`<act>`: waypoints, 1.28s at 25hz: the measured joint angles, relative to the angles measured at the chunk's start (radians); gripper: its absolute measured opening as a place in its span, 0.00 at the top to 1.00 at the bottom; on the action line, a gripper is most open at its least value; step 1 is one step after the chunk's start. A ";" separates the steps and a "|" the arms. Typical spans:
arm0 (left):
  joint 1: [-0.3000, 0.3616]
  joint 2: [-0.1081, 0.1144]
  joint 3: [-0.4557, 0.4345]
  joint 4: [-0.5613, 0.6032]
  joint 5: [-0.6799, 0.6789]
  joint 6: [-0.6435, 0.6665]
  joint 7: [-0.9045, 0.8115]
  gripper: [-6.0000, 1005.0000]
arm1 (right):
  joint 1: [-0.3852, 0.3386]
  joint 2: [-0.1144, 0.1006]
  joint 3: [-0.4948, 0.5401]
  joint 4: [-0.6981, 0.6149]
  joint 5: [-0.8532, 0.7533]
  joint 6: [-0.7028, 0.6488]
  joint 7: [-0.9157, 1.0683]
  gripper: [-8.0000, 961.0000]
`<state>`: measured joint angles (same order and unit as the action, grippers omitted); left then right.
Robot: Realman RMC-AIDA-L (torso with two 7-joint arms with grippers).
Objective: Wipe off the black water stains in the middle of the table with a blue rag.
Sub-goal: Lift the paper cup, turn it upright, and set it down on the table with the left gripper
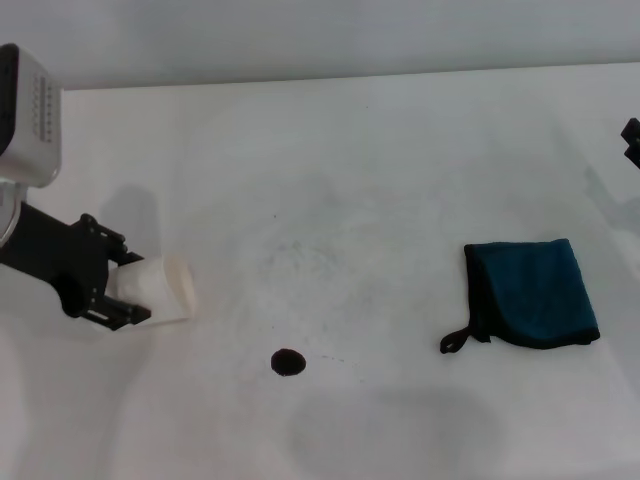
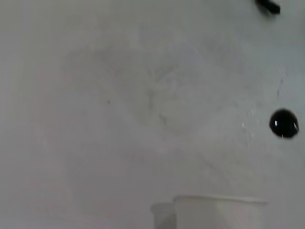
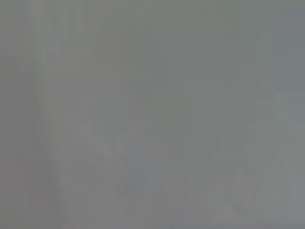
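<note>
A small round black water stain point(image 1: 288, 362) lies on the white table point(image 1: 380, 160), toward its near middle; the left wrist view shows it as a glossy blot point(image 2: 284, 123). The blue rag point(image 1: 535, 292) lies folded flat to the right of the stain, its black loop pointing toward the stain. My left gripper point(image 1: 112, 290) is at the left, closing on a white paper cup point(image 1: 160, 288) tipped on its side with its mouth toward the stain. The cup's rim point(image 2: 219, 212) shows in the left wrist view. Only a black tip of my right gripper point(image 1: 631, 142) shows at the far right edge.
Faint grey smears point(image 1: 300, 255) mark the table beyond the stain. The table's far edge meets a pale wall point(image 1: 320, 40). The right wrist view shows only a plain grey surface.
</note>
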<state>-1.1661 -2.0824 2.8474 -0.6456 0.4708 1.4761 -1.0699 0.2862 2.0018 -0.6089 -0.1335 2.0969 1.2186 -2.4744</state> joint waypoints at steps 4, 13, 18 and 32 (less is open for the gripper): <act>0.001 0.001 0.000 0.000 -0.066 0.019 -0.008 0.31 | 0.001 0.000 0.000 -0.007 0.000 0.000 0.000 0.14; 0.050 0.000 0.000 -0.001 -0.258 0.048 -0.009 0.38 | 0.004 0.000 0.000 -0.017 -0.007 -0.001 -0.001 0.14; 0.105 -0.004 0.000 0.002 -0.379 0.050 -0.001 0.40 | 0.004 0.000 0.000 -0.024 -0.006 -0.001 -0.001 0.14; 0.311 -0.003 0.000 0.048 -0.648 0.063 0.160 0.41 | 0.016 -0.001 -0.012 -0.037 -0.014 -0.008 -0.002 0.14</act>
<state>-0.8547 -2.0850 2.8471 -0.5975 -0.1772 1.5392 -0.9101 0.3020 2.0011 -0.6208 -0.1708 2.0827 1.2107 -2.4760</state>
